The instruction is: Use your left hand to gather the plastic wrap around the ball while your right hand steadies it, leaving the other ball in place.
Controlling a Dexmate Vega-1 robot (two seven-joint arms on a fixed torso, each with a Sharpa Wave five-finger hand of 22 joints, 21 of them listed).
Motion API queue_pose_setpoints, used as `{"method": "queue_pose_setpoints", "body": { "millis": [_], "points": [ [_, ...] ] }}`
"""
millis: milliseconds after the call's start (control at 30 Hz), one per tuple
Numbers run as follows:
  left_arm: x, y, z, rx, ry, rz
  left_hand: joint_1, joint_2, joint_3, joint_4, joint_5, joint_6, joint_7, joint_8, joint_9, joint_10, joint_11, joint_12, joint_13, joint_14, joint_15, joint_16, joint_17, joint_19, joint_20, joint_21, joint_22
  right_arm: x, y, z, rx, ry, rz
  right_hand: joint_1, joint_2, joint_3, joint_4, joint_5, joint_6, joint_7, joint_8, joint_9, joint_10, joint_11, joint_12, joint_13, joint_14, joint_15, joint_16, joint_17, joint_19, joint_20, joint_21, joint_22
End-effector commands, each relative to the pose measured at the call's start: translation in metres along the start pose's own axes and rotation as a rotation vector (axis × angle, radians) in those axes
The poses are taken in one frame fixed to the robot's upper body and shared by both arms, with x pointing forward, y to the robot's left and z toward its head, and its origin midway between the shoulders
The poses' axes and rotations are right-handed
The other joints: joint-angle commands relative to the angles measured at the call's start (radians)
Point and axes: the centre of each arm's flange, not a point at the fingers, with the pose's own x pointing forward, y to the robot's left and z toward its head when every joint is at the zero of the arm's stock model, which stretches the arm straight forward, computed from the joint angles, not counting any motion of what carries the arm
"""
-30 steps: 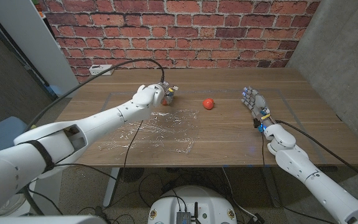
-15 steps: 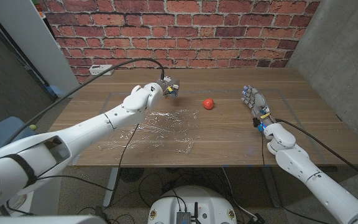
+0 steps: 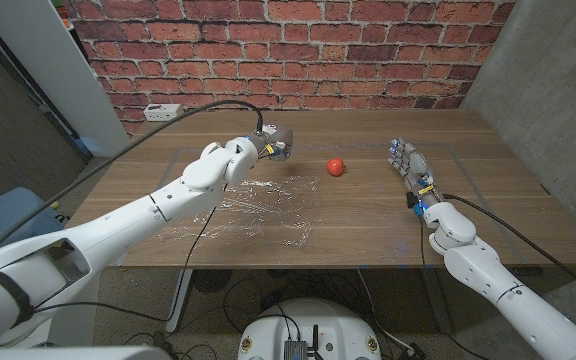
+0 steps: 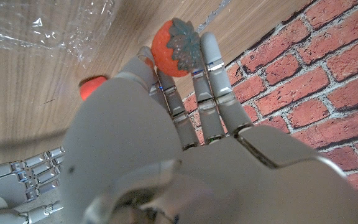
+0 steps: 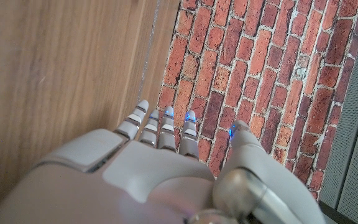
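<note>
Ball with a dark green leafy cap (image 4: 175,46), orange-red, sits between the fingertips (image 4: 209,50) of the left hand (image 4: 166,143); the wrist view shows fingers on either side of it, so it reads as pinched and held. In the head view the same left hand (image 3: 258,148) is raised above the far left part of the wooden table (image 3: 368,215), over the far edge of the plastic wrap (image 3: 253,210), and the ball itself is mostly hidden behind the fingers there. Whether any film is caught around the ball I cannot tell; the left wrist view shows the crinkled plastic wrap (image 4: 48,28) lying on the wood, apart from the ball. The wrap is spread out, wrinkled and glinting, on the table's left-centre. Second ball (image 3: 336,166), plain red-orange, rests on bare wood to the right of the wrap, well apart from both hands; it also appears past the left hand's knuckles (image 4: 92,87). Right hand (image 3: 411,168) is at the table's right side, fingers extended and close together toward the back wall, holding nothing. In its wrist view the right hand (image 5: 166,168) shows straight fingers against wood and the brick wall (image 5: 260,56).
</note>
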Motion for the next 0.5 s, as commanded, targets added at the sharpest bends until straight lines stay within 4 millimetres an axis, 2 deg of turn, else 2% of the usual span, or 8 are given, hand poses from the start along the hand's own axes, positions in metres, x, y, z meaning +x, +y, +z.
{"method": "queue_pose_setpoints", "body": {
  "millis": [33, 500],
  "points": [
    [-0.027, -0.002, 0.010, -0.002, -0.058, 0.001, 0.104, 0.091, 0.009, -0.001, 0.005, 0.008, 0.001, 0.003, 0.002, -0.001, 0.003, 0.008, 0.005, 0.185, -0.291, -0.003, 0.007, -0.010, -0.045, 0.010, 0.000, -0.020, 0.011, 0.000, -0.005, -0.005, -0.005, -0.001, -0.001, 0.004, 0.001, 0.001, 0.012, -0.001, -0.002, 0.001, 0.013, -0.001, 0.000, 0.003, 0.008, 0.004, 0.000, 0.004, 0.007, -0.001, 0.005, 0.002],
    [-0.055, -0.015, 0.017, -0.023, -0.081, -0.023, 0.102, 0.089, 0.011, 0.000, 0.006, 0.011, 0.001, 0.003, 0.002, -0.001, 0.001, 0.008, 0.007, 0.190, -0.292, -0.012, 0.015, -0.016, -0.047, 0.024, -0.006, -0.036, 0.025, -0.001, -0.014, -0.001, 0.007, -0.001, -0.001, 0.005, 0.000, 0.001, 0.011, -0.002, -0.003, 0.001, 0.013, -0.001, -0.002, 0.003, 0.007, 0.004, -0.002, 0.004, 0.007, -0.002, 0.005, 0.002]
  ]
}}
